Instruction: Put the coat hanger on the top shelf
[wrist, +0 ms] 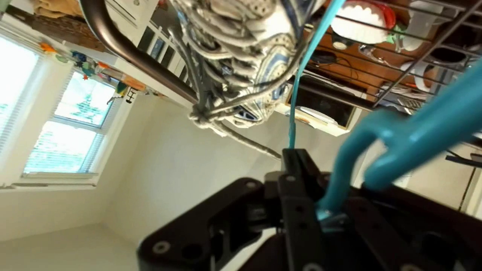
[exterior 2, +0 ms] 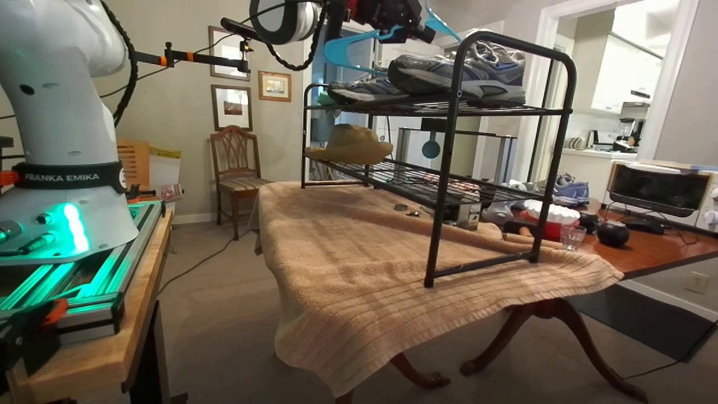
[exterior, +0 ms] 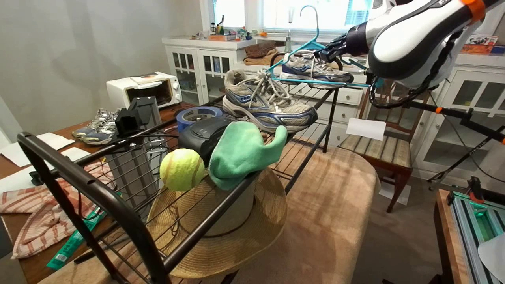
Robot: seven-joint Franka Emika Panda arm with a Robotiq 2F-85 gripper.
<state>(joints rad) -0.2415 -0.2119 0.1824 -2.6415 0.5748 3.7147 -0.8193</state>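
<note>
The teal coat hanger (exterior: pixel 317 39) is held upright, hook up, over the far end of the rack in an exterior view. Its bottom bar runs level in front of a shoe. It also shows in an exterior view (exterior 2: pixel 353 49) and in the wrist view (wrist: pixel 320 35). My gripper (exterior: pixel 324 54) is shut on the hanger just below its hook, also in an exterior view (exterior 2: pixel 420 32). In the wrist view the fingertips (wrist: pixel 295 155) nearly meet, with teal plastic between the fingers. The top shelf (exterior: pixel 216 217) is the rack's upper wire tier (exterior 2: pixel 496 110), below the gripper. Whether the hanger touches anything is unclear.
Two running shoes (exterior: pixel 268 102) (exterior: pixel 311 73) stand on the top shelf under the hanger. A mint-green object (exterior: pixel 240 154), a tennis ball (exterior: pixel 182 169) and a black object (exterior: pixel 203 134) lie nearer that camera. A straw hat (exterior 2: pixel 350 143) sits on the lower tier. Curved end rails (exterior 2: pixel 516 42) rise above the shelf.
</note>
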